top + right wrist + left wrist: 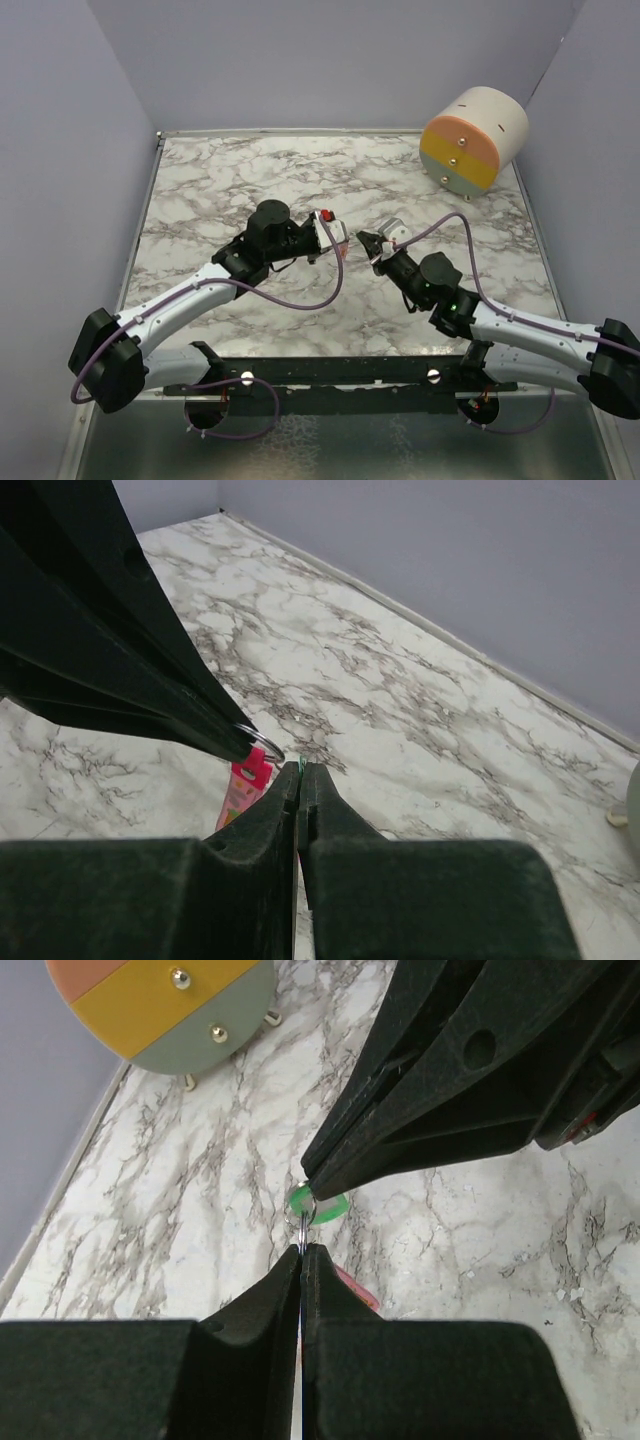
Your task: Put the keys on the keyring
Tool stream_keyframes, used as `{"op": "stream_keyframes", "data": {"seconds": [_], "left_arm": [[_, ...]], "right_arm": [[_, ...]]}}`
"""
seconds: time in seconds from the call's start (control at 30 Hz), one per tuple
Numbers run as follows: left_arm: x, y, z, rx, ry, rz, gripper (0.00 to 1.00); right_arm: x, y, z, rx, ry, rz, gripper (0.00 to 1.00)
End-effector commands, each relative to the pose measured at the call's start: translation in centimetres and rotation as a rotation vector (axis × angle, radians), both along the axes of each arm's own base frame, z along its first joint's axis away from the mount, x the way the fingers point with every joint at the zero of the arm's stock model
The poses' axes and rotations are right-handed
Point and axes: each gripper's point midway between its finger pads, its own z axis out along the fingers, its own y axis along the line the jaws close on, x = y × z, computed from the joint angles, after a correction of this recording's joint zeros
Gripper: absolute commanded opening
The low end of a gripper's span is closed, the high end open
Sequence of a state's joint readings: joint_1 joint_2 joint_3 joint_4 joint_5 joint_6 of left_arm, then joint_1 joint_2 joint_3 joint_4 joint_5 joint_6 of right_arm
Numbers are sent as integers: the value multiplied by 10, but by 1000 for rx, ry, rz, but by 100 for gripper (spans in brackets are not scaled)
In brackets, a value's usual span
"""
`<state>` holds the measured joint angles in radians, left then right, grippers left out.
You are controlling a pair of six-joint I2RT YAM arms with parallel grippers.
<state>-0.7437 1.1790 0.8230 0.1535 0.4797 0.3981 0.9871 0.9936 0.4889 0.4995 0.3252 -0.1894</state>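
The green key (325, 1204), pinched in my right claw (311, 1184), sits right at the ring (262, 743) pinched in my left claw (303, 1253).

The worktop (250, 180) is smooth, marble-patterned and faintly glossy. The fingers (260, 1310) are matt black plastic. The keyring (303, 1222) is thin, shiny metal wire. The green key (325, 1203) and pink-red key (243, 785) have smooth plastic heads. The drum (475, 140) looks matt, with bright metal knobs (180, 977).
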Motion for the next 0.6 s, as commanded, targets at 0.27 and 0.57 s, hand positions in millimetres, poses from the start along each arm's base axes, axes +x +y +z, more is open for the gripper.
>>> {"op": "stream_keyframes", "data": {"seconds": [0.27,0.57], "left_arm": [[9,-3,4,0,-4,19,0],[8,-11,-2,19,28,-13,0]], "right_arm": [[-3,-4,3,-26,-11,10,1],[-7,0,5,-48,-43,52,1]]}}
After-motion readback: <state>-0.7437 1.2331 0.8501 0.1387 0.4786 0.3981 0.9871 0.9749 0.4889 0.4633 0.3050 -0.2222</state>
